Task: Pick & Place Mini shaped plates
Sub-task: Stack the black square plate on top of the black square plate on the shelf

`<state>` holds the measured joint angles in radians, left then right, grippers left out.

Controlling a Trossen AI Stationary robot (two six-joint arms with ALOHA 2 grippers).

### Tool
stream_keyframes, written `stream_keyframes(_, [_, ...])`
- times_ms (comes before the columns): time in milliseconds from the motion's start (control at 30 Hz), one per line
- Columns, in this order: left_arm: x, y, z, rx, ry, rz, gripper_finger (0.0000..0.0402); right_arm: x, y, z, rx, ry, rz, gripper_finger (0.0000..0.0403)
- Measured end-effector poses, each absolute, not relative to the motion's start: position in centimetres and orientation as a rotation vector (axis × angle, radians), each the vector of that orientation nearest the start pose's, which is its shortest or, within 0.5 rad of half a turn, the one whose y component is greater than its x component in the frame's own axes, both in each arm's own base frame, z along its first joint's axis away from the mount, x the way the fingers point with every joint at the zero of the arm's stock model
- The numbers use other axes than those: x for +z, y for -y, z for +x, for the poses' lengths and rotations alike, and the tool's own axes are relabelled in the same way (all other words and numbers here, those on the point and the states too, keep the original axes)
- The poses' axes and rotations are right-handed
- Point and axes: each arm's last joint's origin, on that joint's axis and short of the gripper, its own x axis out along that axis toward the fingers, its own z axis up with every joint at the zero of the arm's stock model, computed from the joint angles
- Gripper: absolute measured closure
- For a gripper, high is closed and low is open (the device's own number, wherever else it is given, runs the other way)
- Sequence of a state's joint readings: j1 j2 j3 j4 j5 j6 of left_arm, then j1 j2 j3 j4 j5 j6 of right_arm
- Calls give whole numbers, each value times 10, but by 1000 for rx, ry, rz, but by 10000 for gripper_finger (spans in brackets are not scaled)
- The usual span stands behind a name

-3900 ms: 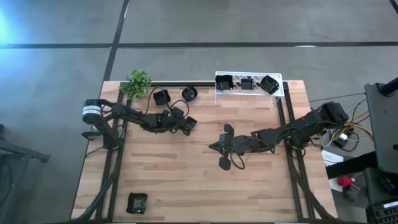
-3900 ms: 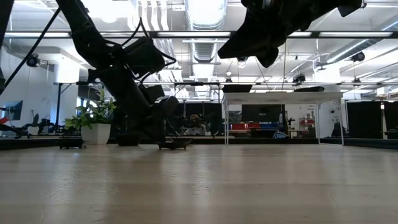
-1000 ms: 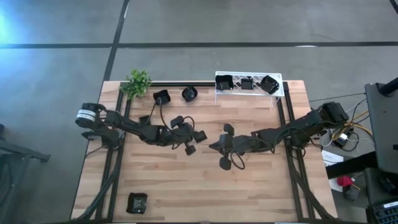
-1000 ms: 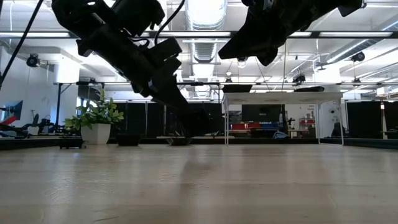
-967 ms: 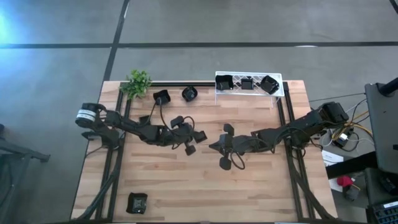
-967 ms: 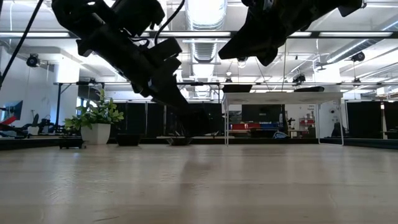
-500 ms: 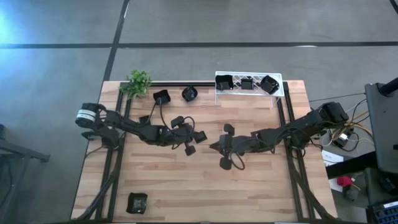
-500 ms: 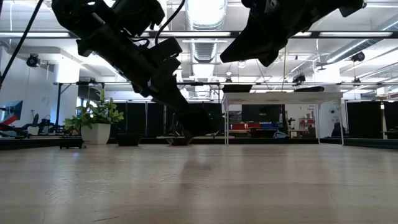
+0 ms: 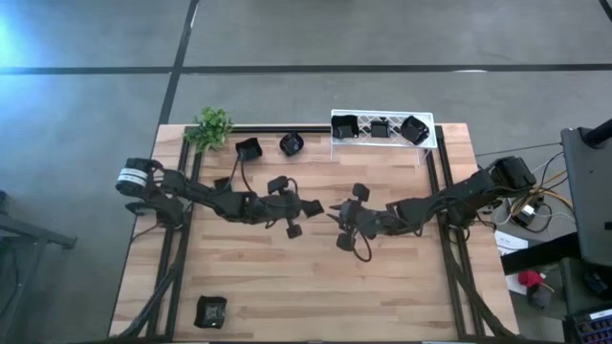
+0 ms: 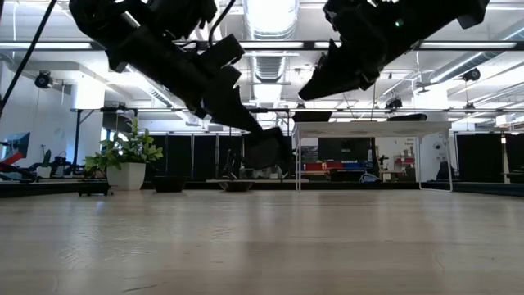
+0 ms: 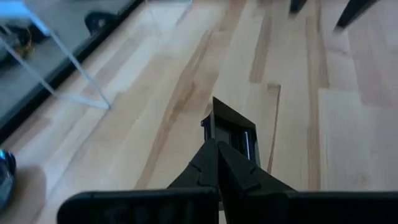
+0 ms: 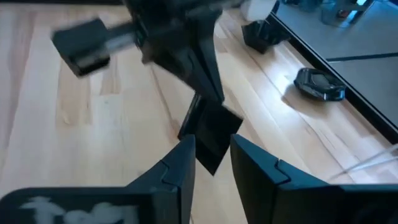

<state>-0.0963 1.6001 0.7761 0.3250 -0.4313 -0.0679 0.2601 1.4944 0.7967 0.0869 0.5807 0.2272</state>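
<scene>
My left gripper [image 9: 304, 207] reaches from the table's left to the middle and is shut on a small dark square plate [image 9: 313, 207], which hangs above the table in the low view [image 10: 270, 152]. My right gripper [image 9: 335, 214] comes from the right, open. In its wrist view its fingers [image 12: 180, 158] stand on either side of that plate [image 12: 211, 134] with gaps showing. Two more plates [image 9: 248, 148] [image 9: 291, 143] rest on their bases near the far edge. Three sit in the white rack [image 9: 382, 140]. My left gripper pinches the square plate between its two fingers by the near rim [image 11: 219, 138], at the fingertips. The fingers slant down from the table's left. The plate is lifted clear of the table and sticks out ahead of the fingers, tilted on edge.
A green plant [image 9: 212, 127] stands at the far left corner. One more dark plate [image 9: 210, 311] lies near the near left corner. The white rack stands at the far edge, right of centre. Bare wood lies in front of both arms toward the near edge.
My left gripper has carried the plate a little toward the table's right and slightly higher. My right gripper has moved only slightly toward the far edge, and its open fingers now flank the held plate.
</scene>
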Motion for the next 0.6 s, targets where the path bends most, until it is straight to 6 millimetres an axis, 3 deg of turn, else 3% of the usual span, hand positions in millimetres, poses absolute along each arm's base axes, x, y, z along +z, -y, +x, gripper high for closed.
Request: stream_keyframes(600, [200,32,326,275,-317,206,401,196,-60,292,-412,-524,4,314])
